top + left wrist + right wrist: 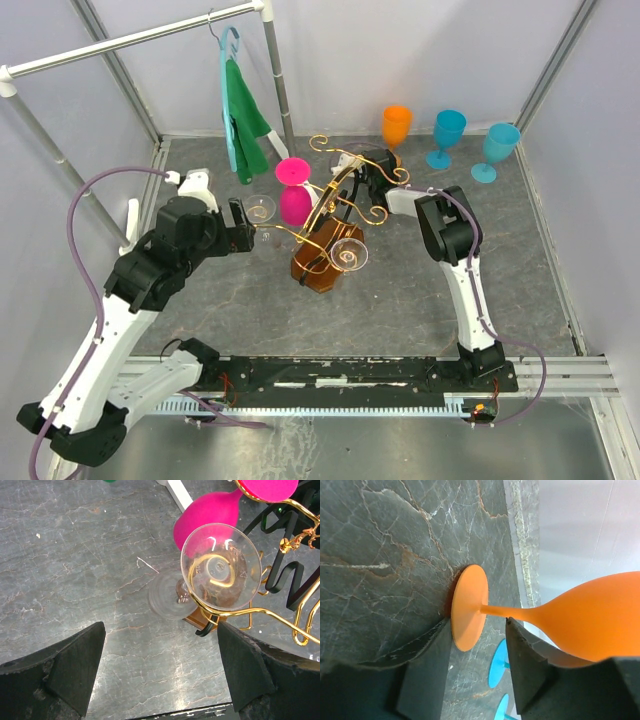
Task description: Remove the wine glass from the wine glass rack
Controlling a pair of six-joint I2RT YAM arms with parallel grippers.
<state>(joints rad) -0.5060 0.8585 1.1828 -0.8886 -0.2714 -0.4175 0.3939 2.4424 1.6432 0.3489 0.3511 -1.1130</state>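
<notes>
**A:** How do things lie?

**B:** The surface (420, 290) carries the rack (315, 268) at its middle, between the two arms. Three glasses hang from the rack. A pink glass (294, 200) is at the back left, a clear glass (262, 209) is on the left-hand wire, and a second clear glass (350, 254) is at the front. An orange glass (397, 124) stands upright on the surface behind the rack.

**A:** And the jaws?

**B:** The left jaws gape wide and empty, near the clear glass and aimed at it. Its foot sits hooked on a gold scroll with the bowl hanging below. The right jaws stand apart above and below the orange glass's foot and are not pinching it.

**A:** Which step is this?

**B:** I judge it to be the approach to the clear glass. Next, the left jaws need to close in around the bowl or stem and grip gently. They then have to slide the foot out along the wire, past the scroll end, without dragging the rack. The right jaws should back away without tipping the orange glass.
</notes>
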